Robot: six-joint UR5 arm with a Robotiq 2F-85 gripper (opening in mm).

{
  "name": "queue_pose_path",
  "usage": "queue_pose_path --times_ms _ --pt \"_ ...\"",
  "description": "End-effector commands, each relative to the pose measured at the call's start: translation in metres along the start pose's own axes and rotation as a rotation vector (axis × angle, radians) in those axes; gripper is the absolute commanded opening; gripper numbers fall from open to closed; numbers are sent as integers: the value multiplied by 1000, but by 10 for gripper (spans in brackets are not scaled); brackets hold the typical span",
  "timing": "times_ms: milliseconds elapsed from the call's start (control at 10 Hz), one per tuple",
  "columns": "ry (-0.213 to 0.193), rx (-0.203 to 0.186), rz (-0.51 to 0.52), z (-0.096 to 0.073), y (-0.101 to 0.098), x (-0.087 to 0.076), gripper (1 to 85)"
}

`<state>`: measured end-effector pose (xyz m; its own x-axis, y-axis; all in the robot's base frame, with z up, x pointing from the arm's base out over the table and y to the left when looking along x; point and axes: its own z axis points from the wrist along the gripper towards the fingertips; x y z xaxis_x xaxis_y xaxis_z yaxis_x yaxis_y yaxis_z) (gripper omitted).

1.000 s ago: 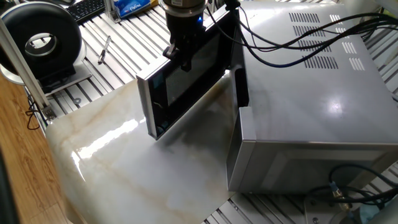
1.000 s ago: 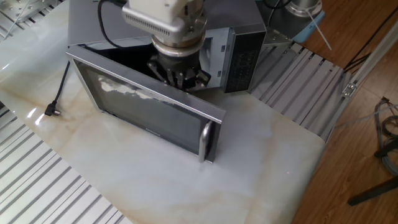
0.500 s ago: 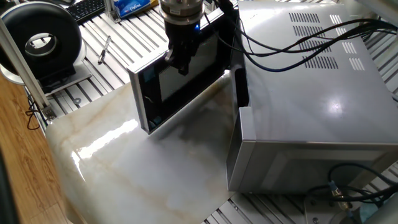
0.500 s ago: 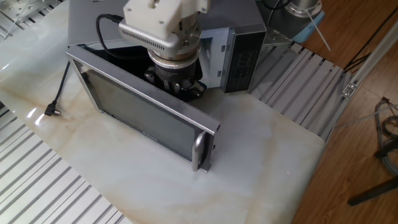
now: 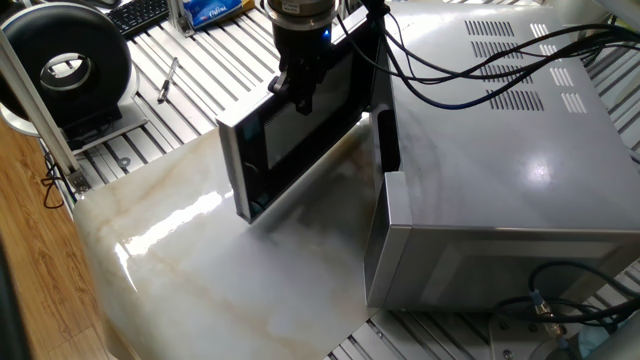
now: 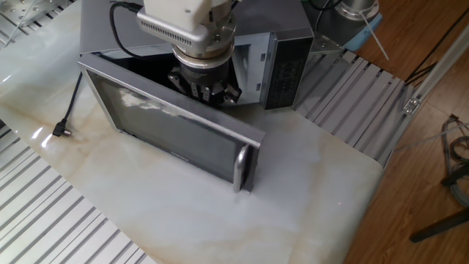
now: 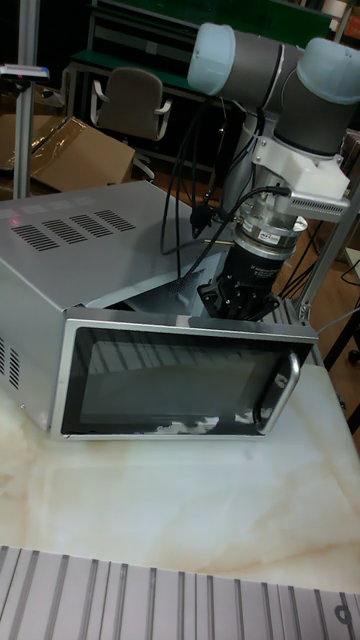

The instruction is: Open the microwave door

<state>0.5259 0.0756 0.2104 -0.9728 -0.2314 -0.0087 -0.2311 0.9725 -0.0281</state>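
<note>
The microwave (image 5: 500,150) is a big silver-grey box on the marble tabletop. The microwave door (image 5: 300,140) stands swung partly open, hinged at the far side, with its silver bar handle (image 6: 242,167) at the free end. My gripper (image 5: 292,95) hangs just behind the door's top edge, on the door's inner side, between the door and the oven cavity. Its fingers (image 6: 204,89) are closed, with nothing between them, and the door rim hides their tips in the other fixed view and the tall fixed view. In the tall fixed view the gripper (image 7: 235,300) sits above the door (image 7: 170,380).
A round black ring-shaped device (image 5: 65,65) stands at the far left. Black cables (image 5: 470,60) trail over the microwave's top. A loose black plug cable (image 6: 67,117) lies on the marble by the door's hinge end. The control panel (image 6: 282,70) faces the table edge.
The door swung further open half a second ago and has since come back to about its earlier angle. My gripper has hardly moved.
</note>
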Motion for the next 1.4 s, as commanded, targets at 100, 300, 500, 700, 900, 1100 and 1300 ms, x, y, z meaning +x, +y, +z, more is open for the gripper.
queue_pose_path --times_ms 100,300,500,700,900,1100,1300 --pt "-26 -24 7 1 6 -8 10" --pt "-94 -11 2 0 2 -26 10" --pt "-150 10 -15 -2 -3 -40 10" --pt "-124 25 -24 -1 -7 -34 10" --pt "-55 23 -19 -37 -13 -12 10" --pt "-33 37 -18 -64 -20 3 10" --pt "-14 37 -31 -85 -36 7 10"
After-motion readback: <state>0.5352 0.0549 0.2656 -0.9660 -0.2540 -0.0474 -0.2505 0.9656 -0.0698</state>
